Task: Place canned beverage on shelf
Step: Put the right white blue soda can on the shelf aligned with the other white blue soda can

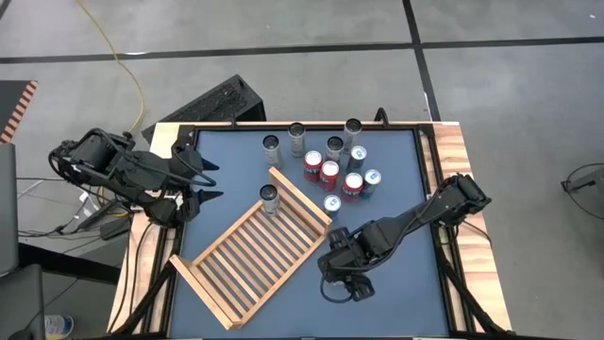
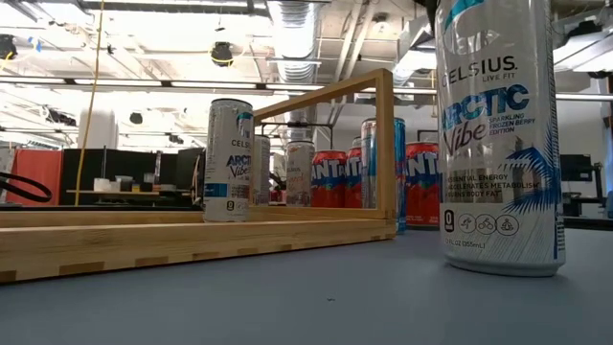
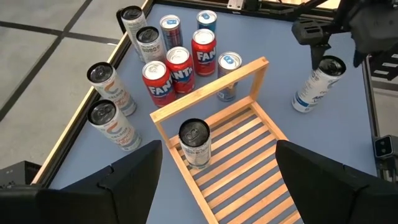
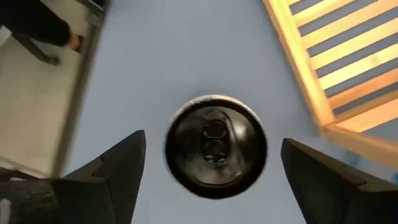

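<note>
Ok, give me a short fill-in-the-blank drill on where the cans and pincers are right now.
1. The number of cans standing on the shelf is ____.
2. The right pincer sits directly above a white can with its fingers ____.
3. That white can stands on the table mat, ____ the shelf's frame.
4. The left pincer waits near the table's ____ edge.

Missing words: one; open; outside; left
</note>
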You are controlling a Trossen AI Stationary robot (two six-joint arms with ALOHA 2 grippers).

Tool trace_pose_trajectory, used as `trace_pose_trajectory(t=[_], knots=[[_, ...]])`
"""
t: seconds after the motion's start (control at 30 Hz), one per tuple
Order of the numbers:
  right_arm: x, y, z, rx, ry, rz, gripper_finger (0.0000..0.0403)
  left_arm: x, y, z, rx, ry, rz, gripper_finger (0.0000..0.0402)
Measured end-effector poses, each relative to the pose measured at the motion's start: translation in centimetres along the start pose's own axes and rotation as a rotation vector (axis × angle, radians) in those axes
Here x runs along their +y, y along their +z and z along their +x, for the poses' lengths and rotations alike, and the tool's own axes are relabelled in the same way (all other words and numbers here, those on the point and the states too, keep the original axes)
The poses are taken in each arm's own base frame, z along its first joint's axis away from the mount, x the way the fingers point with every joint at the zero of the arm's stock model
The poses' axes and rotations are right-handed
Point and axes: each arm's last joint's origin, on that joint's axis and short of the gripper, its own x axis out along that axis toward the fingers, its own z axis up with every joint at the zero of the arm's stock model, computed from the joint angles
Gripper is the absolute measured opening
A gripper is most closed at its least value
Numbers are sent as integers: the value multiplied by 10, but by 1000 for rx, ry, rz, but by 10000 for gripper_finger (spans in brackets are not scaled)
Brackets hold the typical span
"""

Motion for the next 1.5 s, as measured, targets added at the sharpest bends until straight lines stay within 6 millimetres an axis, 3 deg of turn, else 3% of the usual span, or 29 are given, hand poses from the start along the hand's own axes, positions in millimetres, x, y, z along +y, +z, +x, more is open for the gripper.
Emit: trace_pose_trajectory(t=[0.17, 0.43, 0.57, 0.73, 1.1, 1.5], knots=[[-1, 1, -10, 11, 45, 152, 342, 0, 0, 0, 0, 0, 1, 303], [-3, -3, -30, 75, 16, 683, 342, -1, 0, 0, 8, -19, 2, 303], [-2, 0, -31, 55, 24, 869, 342, -1, 0, 0, 8, -19, 27, 303], [0, 3, -31, 16, 36, 962, 342, -1, 0, 0, 8, -19, 51, 303], [-5, -2, -31, -23, -114, 1133, 342, -1, 0, 0, 10, -20, 63, 303], [2, 7, 2, 70, -108, 1141, 341, 0, -1, 0, 16, -20, 72, 303]])
